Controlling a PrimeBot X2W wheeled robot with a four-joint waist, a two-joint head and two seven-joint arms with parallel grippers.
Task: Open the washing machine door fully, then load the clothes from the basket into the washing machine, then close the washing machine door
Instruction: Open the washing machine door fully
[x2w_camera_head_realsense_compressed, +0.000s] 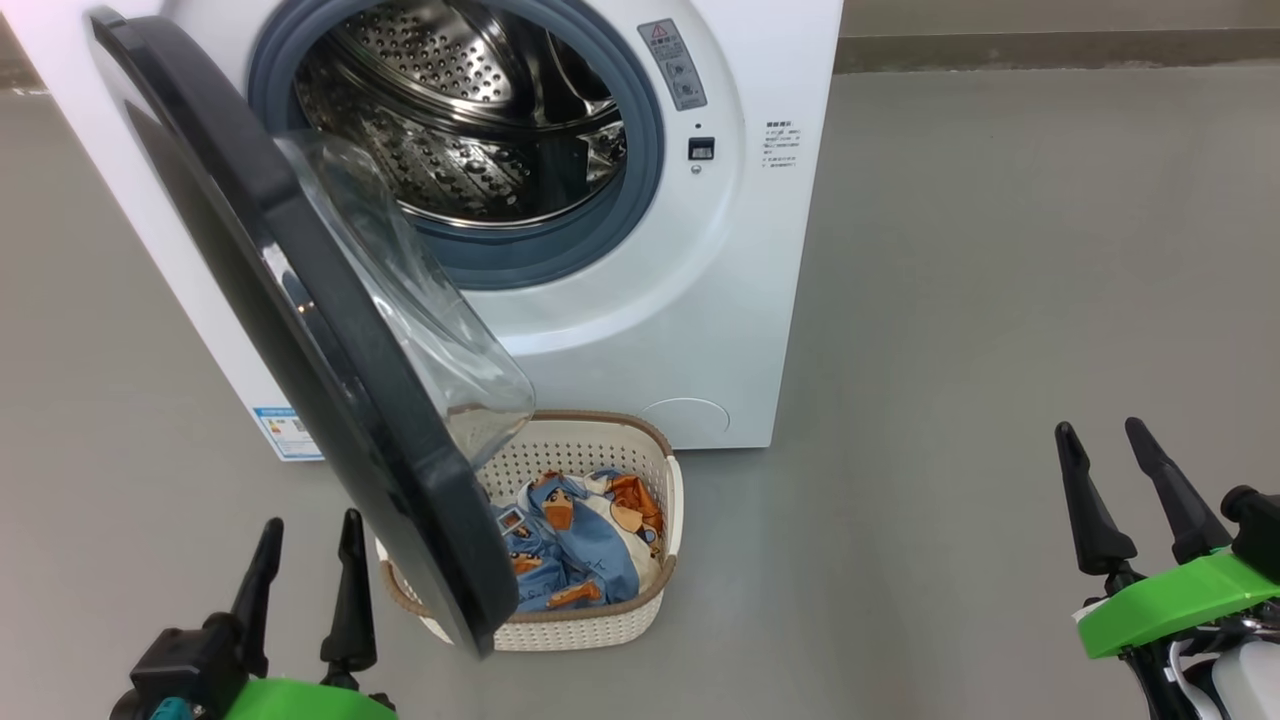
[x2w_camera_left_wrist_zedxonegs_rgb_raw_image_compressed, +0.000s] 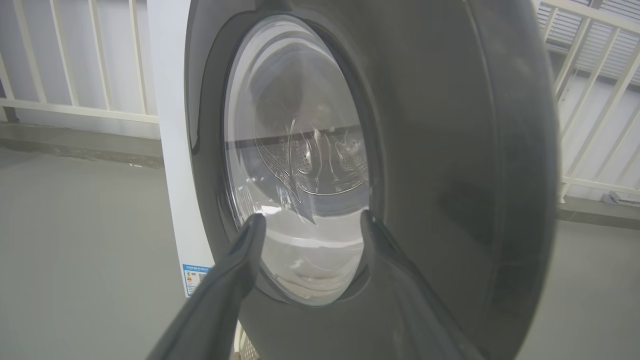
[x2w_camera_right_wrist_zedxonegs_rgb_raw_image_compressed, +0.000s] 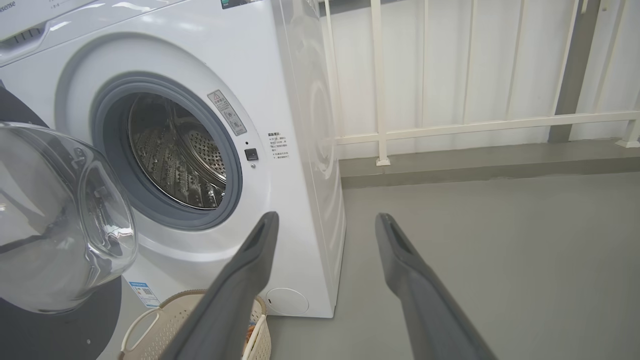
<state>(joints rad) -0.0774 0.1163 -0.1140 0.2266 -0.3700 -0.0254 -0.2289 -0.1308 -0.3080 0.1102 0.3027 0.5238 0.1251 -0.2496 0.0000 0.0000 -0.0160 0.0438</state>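
Note:
The white washing machine (x2w_camera_head_realsense_compressed: 640, 330) stands ahead with its steel drum (x2w_camera_head_realsense_compressed: 470, 120) showing. Its black washing machine door (x2w_camera_head_realsense_compressed: 250, 300) is swung partly out, edge-on to me, its glass bowl (x2w_camera_head_realsense_compressed: 420, 300) bulging over the basket (x2w_camera_head_realsense_compressed: 610, 620). The basket sits on the floor before the machine, holding light blue clothes (x2w_camera_head_realsense_compressed: 570, 550) with orange bears. My left gripper (x2w_camera_head_realsense_compressed: 305, 530) is open, low on the door's outer side and apart from it; in the left wrist view the door's window (x2w_camera_left_wrist_zedxonegs_rgb_raw_image_compressed: 295, 165) lies just beyond the left gripper (x2w_camera_left_wrist_zedxonegs_rgb_raw_image_compressed: 312, 220). My right gripper (x2w_camera_head_realsense_compressed: 1100, 440) is open over bare floor at the right.
Grey floor (x2w_camera_head_realsense_compressed: 1000, 300) spreads to the right of the machine. A white railing (x2w_camera_right_wrist_zedxonegs_rgb_raw_image_compressed: 450, 125) and a low kerb run behind it. The door's lower edge overhangs the basket's left half. A blue label (x2w_camera_head_realsense_compressed: 285, 432) sits at the machine's lower left corner.

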